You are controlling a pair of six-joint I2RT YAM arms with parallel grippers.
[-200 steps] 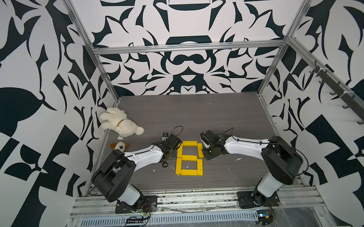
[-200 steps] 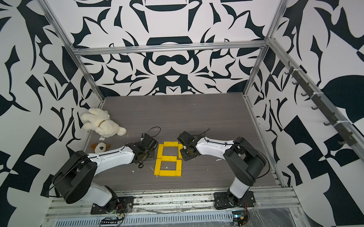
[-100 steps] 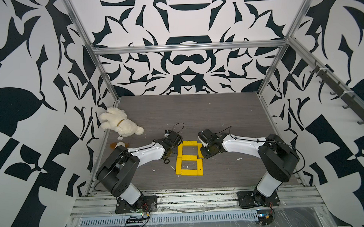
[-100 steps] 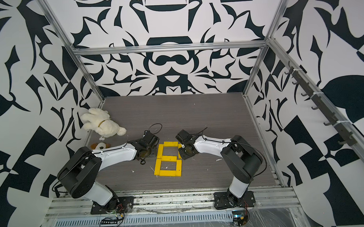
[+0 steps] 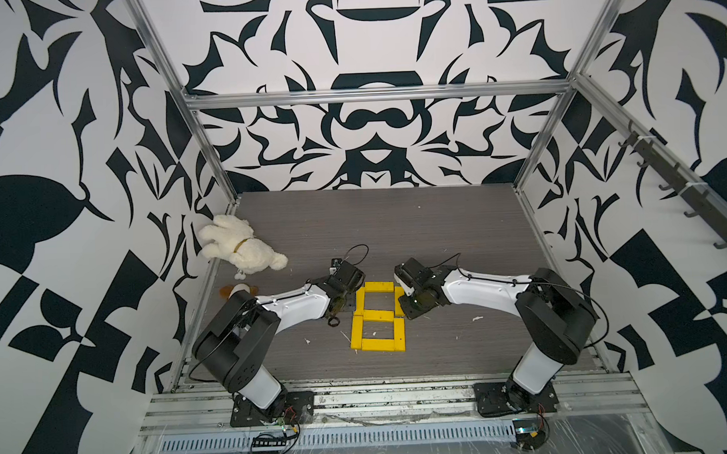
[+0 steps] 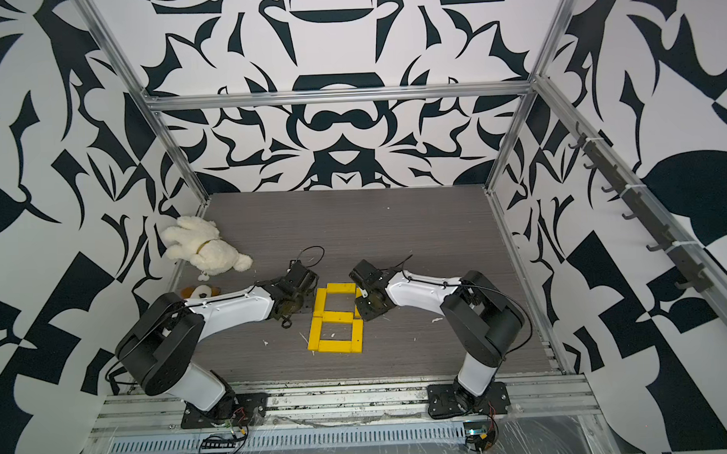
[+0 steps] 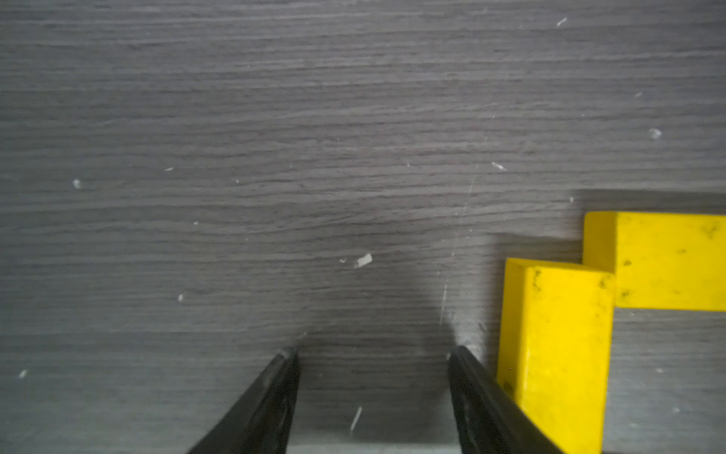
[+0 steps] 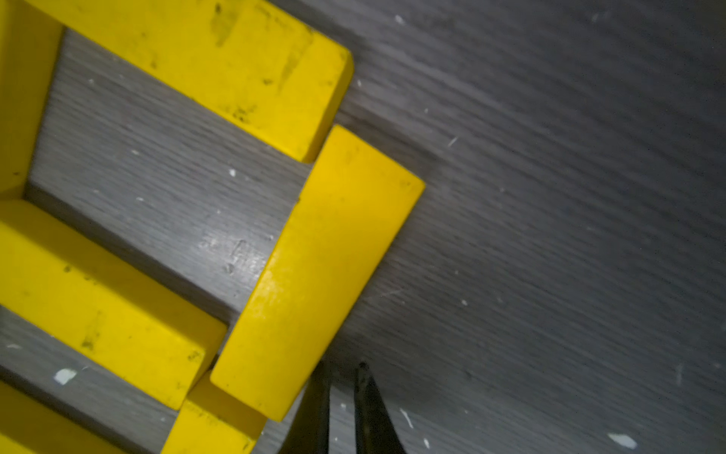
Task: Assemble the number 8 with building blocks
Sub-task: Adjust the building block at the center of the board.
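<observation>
On the left flank of the figure, the left claw (image 7: 373, 353) stands half apart and empty, one finger (image 7: 475, 393) just beside the upper-left bar (image 7: 558, 353). The right claw (image 8: 341, 369) is pressed together, holding nothing, next to the slightly askew upper-right bar (image 8: 326, 267). Between them, the number 8 (image 5: 377, 315) lies flat on the desk (image 5: 437, 233): scuffed, bright yellow building blocks (image 6: 335, 346) forming two stacked square loops.

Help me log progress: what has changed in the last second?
The left gripper crept slightly farther from its base and the right gripper barely moved, flanking the number 8. Nothing was grasped or released: the left stayed open beside the upper-left bar, the right shut beside the upper-right bar. The 8 and the plush toy look unmoved.
</observation>
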